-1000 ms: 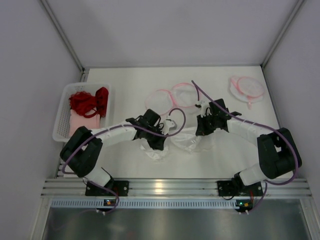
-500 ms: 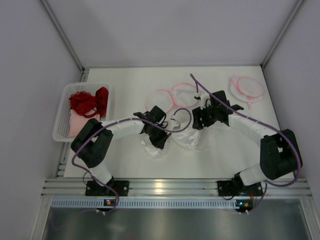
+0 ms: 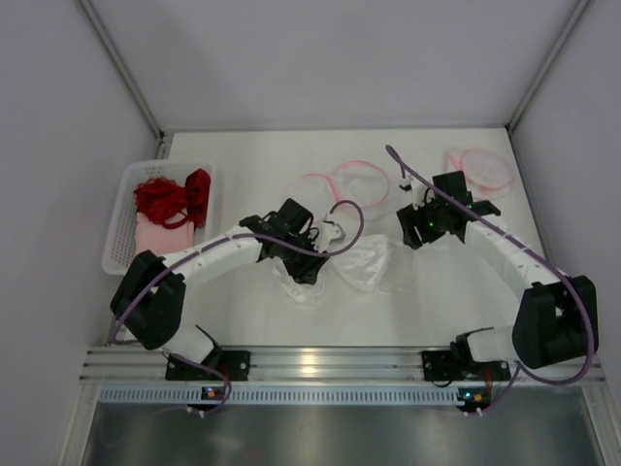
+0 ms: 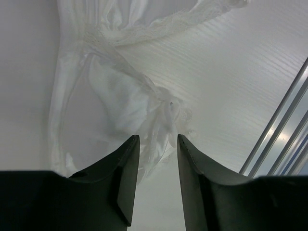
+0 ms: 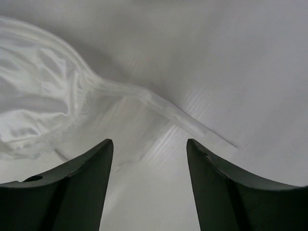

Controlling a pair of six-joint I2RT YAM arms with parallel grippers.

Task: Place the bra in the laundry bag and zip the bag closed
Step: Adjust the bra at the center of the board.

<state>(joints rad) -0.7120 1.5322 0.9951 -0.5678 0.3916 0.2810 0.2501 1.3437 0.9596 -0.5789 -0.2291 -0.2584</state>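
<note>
The white bra (image 3: 364,267) lies crumpled on the table in front of the arms. My left gripper (image 3: 309,262) hovers over its left end, open; in the left wrist view the lacy bra fabric (image 4: 120,91) sits just beyond the gripper (image 4: 158,137), nothing pinched. My right gripper (image 3: 411,235) is open, up and to the right of the bra; its wrist view shows a bra cup (image 5: 38,91) and a strap (image 5: 163,108) ahead of the gripper (image 5: 149,142). A pink-rimmed mesh laundry bag (image 3: 344,184) lies flat behind the bra.
A second pink-rimmed laundry bag (image 3: 480,167) lies at the back right. A white basket (image 3: 124,218) holding red garments (image 3: 173,199) stands at the left edge. The metal rail (image 4: 284,120) runs along the table's near edge.
Both grippers have opened and let go of the bra, which now lies on the table. The right arm has drawn back to the upper right; the left stays over the bra's left end.
</note>
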